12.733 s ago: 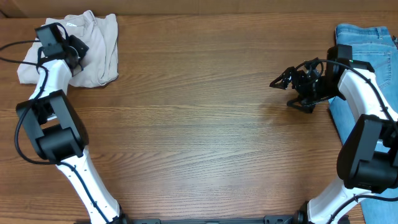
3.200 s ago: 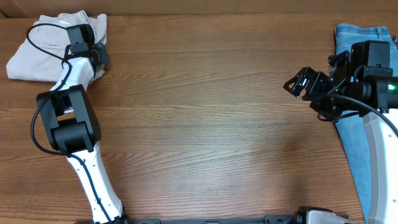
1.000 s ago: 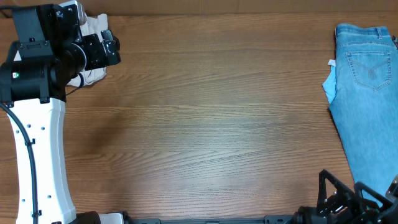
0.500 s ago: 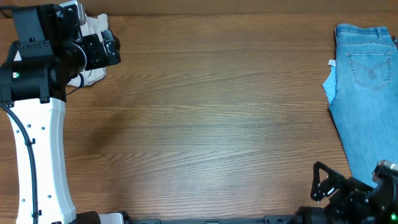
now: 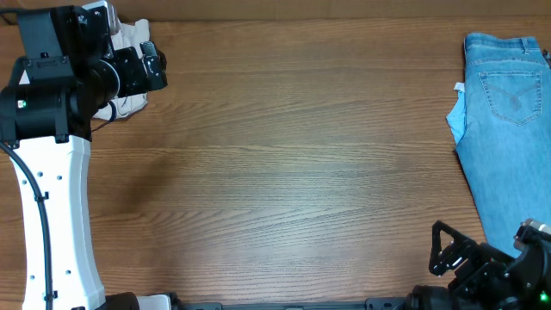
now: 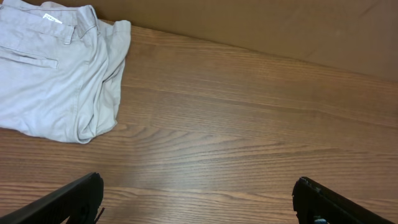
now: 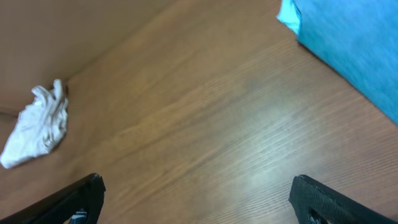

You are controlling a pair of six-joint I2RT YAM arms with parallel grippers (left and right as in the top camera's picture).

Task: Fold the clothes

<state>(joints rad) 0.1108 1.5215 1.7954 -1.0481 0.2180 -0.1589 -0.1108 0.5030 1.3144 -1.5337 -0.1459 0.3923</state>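
Note:
The clothes [image 6: 56, 81], light beige trousers, lie in a folded, rumpled heap at the table's back left corner. Overhead, the left arm hides most of the clothes [image 5: 129, 34]. In the right wrist view the clothes [image 7: 37, 130] are a small pale heap far off. My left gripper [image 6: 199, 202] hangs open above bare wood, to the right of the heap and apart from it, with nothing between its fingers. Overhead, the left gripper [image 5: 157, 67] is beside the heap's right edge. My right gripper [image 5: 441, 250] stands open and empty at the front right, and its fingers [image 7: 81, 198] frame bare table.
Light-blue denim jeans [image 5: 508, 129] lie flat along the right edge of the wooden table [image 5: 301, 172]; the right wrist view shows the jeans [image 7: 354, 43] at its top right. A brown wall [image 6: 280, 25] backs the table's far edge.
The right gripper has risen and moved to the front right corner. The left arm has risen and its gripper has opened; the beige heap has not moved.

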